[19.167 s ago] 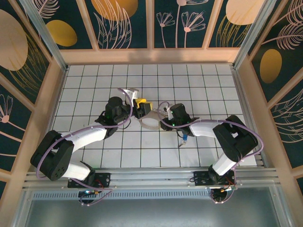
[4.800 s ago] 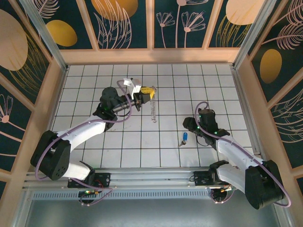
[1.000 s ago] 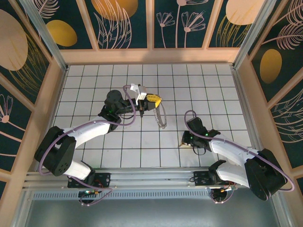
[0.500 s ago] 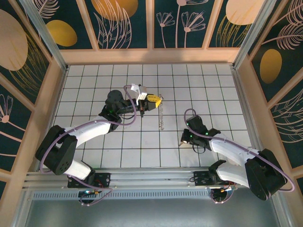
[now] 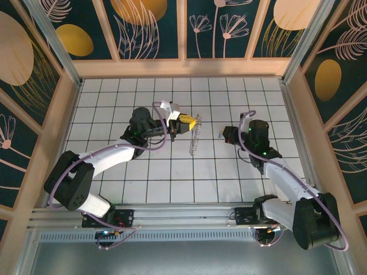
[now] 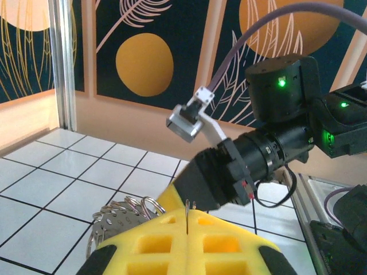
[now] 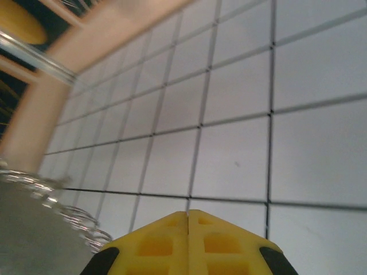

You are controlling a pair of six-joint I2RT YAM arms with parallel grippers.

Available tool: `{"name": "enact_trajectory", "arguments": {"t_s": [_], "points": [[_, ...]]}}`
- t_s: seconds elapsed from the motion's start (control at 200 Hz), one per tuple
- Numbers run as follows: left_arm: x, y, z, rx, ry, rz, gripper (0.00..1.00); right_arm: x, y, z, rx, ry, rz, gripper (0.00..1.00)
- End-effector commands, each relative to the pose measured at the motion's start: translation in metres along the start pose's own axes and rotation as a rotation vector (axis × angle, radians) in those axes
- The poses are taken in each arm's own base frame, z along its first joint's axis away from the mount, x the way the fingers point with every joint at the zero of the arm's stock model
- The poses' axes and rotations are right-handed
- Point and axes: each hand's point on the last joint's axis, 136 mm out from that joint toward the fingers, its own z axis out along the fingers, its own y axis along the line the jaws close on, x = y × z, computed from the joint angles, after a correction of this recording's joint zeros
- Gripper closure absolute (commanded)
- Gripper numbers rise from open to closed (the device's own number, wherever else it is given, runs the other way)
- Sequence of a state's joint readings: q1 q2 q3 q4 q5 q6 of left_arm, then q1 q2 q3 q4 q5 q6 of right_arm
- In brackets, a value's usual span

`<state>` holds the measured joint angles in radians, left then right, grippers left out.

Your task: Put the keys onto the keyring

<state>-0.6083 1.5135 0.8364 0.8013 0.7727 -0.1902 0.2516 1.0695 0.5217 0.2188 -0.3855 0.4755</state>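
White tiled floor (image 5: 172, 183), dark floral walls (image 5: 246, 28)

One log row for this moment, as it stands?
left end effector: shut on keyring, keyring hanging | right end effector: shut, apparently on key, off floor, facing keyring | key not yet threaded

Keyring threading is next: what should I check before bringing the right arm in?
1. Left gripper shut on the keyring: ok, thin wire pinched between its fingers.
2. Keyring hanging free below that grip: ok.
3. Right gripper shut: ok.
4. Key held in the right gripper: ok, small but showing at the fingertips in the top view.
5. Right gripper lined up at the keyring: not ok, the two grippers stand apart, facing each other.
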Motion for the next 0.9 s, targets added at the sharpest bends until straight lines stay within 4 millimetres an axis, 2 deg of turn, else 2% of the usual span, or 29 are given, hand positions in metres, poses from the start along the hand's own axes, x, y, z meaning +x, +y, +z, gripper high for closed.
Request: {"name": "enact_trajectory", "arguments": {"t_s": [0.0,0.15,0.486,0.896], "points": [[-0.014,0.002,0.006,0.001,-0.015,0.042,1.00,-0.038,0.048,-0.011,-0.281,-0.113,-0.136,1.00],[-0.015,0.003,0.008,0.006,-0.006,0.040,1.00,-0.048,0.067,-0.023,-0.423,-0.132,-0.189,1.00],[-0.011,-0.001,0.011,0.041,0.029,0.032,1.00,-0.029,0.106,-0.054,-0.629,-0.076,-0.341,1.00],[-0.009,-0.007,0.015,0.086,0.048,0.018,1.00,-0.034,0.129,-0.053,-0.648,-0.109,-0.376,1.00]]}}
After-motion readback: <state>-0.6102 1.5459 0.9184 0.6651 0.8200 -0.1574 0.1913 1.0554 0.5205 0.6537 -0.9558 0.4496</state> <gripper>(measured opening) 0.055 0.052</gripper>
